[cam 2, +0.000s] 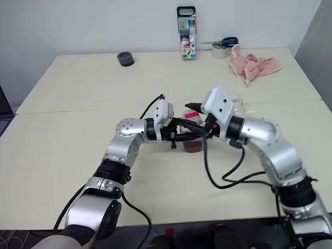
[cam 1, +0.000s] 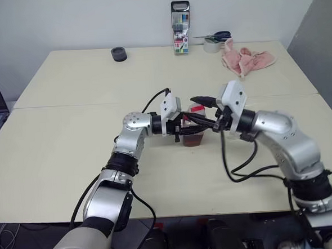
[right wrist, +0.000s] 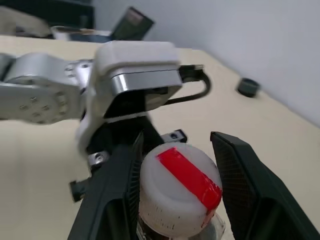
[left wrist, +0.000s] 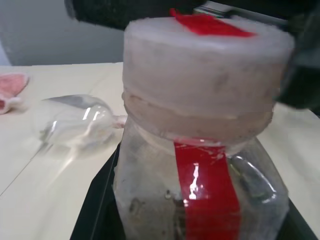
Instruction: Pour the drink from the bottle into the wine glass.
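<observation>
On the cream table (cam 1: 72, 164) we hold the bottle (left wrist: 200, 165) upright near the middle, left gripper (cam 1: 180, 126) clenched on its body; light, thin-walled plastic, likely to buckle if squeezed. The wine glass (left wrist: 75, 122) lies tipped over just beyond, fragile, best taken by the stem. Our right gripper (right wrist: 177, 175) straddles the cap (right wrist: 179, 187), one finger touching, the other apart.

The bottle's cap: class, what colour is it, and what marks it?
The cap is whitish with a red strip across its top, clearest in the right wrist view.
</observation>
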`<state>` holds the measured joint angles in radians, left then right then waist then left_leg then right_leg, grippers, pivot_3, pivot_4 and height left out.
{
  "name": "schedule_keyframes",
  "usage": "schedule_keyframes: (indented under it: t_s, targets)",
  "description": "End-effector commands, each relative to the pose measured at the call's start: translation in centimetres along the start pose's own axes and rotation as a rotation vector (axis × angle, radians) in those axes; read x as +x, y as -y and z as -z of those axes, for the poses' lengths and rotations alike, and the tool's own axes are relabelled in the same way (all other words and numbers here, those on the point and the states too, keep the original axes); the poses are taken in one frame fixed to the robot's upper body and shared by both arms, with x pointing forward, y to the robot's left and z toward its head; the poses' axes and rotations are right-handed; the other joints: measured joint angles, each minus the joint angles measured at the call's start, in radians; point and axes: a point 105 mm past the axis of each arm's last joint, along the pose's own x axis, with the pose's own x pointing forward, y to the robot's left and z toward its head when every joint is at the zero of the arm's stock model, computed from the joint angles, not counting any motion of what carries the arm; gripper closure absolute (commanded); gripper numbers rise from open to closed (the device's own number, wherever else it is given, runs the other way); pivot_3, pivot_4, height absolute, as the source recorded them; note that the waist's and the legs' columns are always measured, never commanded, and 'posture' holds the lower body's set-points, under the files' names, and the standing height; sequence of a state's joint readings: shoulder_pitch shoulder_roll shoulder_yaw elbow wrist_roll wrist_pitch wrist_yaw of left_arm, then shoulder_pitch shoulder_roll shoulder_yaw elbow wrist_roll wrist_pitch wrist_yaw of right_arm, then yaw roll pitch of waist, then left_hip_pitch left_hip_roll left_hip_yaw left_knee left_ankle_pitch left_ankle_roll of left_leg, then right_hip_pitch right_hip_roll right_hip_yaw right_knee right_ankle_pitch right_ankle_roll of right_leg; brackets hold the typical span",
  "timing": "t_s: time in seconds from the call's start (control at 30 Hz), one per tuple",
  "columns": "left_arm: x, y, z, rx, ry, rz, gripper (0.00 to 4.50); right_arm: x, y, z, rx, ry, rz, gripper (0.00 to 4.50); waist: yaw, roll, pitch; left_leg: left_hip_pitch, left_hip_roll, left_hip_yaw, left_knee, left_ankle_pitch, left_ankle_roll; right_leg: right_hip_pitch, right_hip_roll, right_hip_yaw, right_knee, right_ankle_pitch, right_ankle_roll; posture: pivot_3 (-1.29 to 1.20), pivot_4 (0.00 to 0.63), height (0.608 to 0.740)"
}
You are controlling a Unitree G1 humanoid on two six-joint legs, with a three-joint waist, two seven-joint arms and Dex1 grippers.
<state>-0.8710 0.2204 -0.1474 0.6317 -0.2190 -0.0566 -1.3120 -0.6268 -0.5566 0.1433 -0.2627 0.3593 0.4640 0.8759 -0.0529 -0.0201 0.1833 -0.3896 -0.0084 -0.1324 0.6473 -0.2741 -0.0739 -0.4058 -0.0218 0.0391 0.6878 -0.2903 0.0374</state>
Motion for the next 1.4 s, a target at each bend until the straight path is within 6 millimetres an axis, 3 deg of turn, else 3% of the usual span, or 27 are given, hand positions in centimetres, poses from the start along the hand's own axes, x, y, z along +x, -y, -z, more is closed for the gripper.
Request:
schedule_keyframes:
  t_s: [0.03,0.07,0.2,0.33,0.47,0.6,0.7,0.93,1.17,1.37,1.4]
  targets:
    - [-0.8,-0.8,-2.1,0.020,0.071,-0.043,2.81,-0.3,-1.3,0.3,0.003,-0.017,-0.127,2.69,-0.002,0.000,0.000,0.000,0.000,0.000,0.000,0.000,0.000,0.000,0.000,0.000,0.000,0.000,0.000,0.00,0.150,0.740]
    - [-0.8,-1.0,-2.1,0.012,0.075,-0.055,2.81,-0.3,-1.0,0.0,0.014,0.006,-0.097,2.69,-0.002,0.000,0.000,0.000,0.000,0.000,0.000,0.000,0.000,0.000,0.000,0.000,0.000,0.000,0.000,0.00,0.150,0.740]
    - [-0.8,-1.6,-2.1,-0.007,0.074,-0.100,2.84,-0.9,0.8,-1.8,0.019,0.085,0.089,1.28,-0.002,0.000,0.000,0.000,0.000,0.000,0.001,0.000,-0.001,0.000,0.000,0.000,0.001,0.000,0.000,0.00,0.150,0.740]
    - [-0.6,-2.2,-2.1,0.000,0.070,-0.135,2.84,-1.8,-0.3,-2.6,0.043,0.085,0.186,0.02,0.001,0.000,0.000,-0.001,0.000,-0.001,0.002,0.002,-0.003,-0.001,-0.001,0.000,0.002,0.000,0.000,0.00,0.150,0.740]
    - [-0.2,-2.5,-2.0,0.006,0.072,-0.150,2.84,-1.8,-1.1,-1.9,0.084,0.079,0.392,0.00,0.003,0.000,0.000,-0.001,0.000,-0.002,0.002,0.002,-0.003,-0.001,-0.001,0.000,0.002,0.000,0.000,0.00,0.150,0.740]
    - [0.1,-2.5,-2.0,0.014,0.073,-0.148,2.84,-1.4,-0.3,-1.2,0.103,0.085,0.620,0.00,0.002,0.000,0.000,-0.001,-0.001,0.000,0.003,0.002,-0.003,-0.001,-0.001,0.002,0.004,0.000,0.000,0.00,0.150,0.740]
    - [0.3,-2.4,-2.0,0.020,0.074,-0.145,2.84,-0.5,-0.2,-1.3,0.143,0.107,0.699,0.00,-0.002,0.000,0.000,0.000,0.000,0.000,0.003,0.002,-0.004,-0.002,0.000,0.002,0.007,0.000,0.000,0.00,0.150,0.740]
    - [0.4,-2.4,-1.9,0.031,0.068,-0.139,2.84,0.9,-0.5,-1.2,0.164,0.111,0.717,0.00,-0.004,0.000,0.000,-0.001,-0.001,-0.001,0.004,0.002,-0.004,-0.002,0.000,0.002,0.007,0.000,0.000,0.00,0.150,0.740]
    - [0.3,-2.3,-1.8,0.035,0.062,-0.134,2.84,0.9,0.4,-1.2,0.185,0.138,0.811,0.00,-0.004,0.000,0.000,-0.001,-0.001,-0.001,0.004,0.002,-0.004,-0.002,0.000,0.002,0.008,0.000,0.000,0.00,0.150,0.740]
    - [0.3,-2.4,-1.8,0.036,0.059,-0.134,2.84,1.2,0.1,-0.7,0.200,0.123,0.792,0.43,-0.005,0.000,0.000,-0.001,-0.001,-0.001,0.004,0.002,-0.003,-0.002,0.000,0.002,0.008,0.000,0.000,0.00,0.150,0.740]
    - [0.3,-2.4,-1.8,0.036,0.059,-0.134,2.84,1.2,0.0,-0.6,0.204,0.120,0.785,0.67,-0.005,0.000,0.000,-0.001,-0.001,-0.001,0.004,0.002,-0.003,-0.002,0.000,0.002,0.008,0.000,0.000,0.00,0.150,0.740]
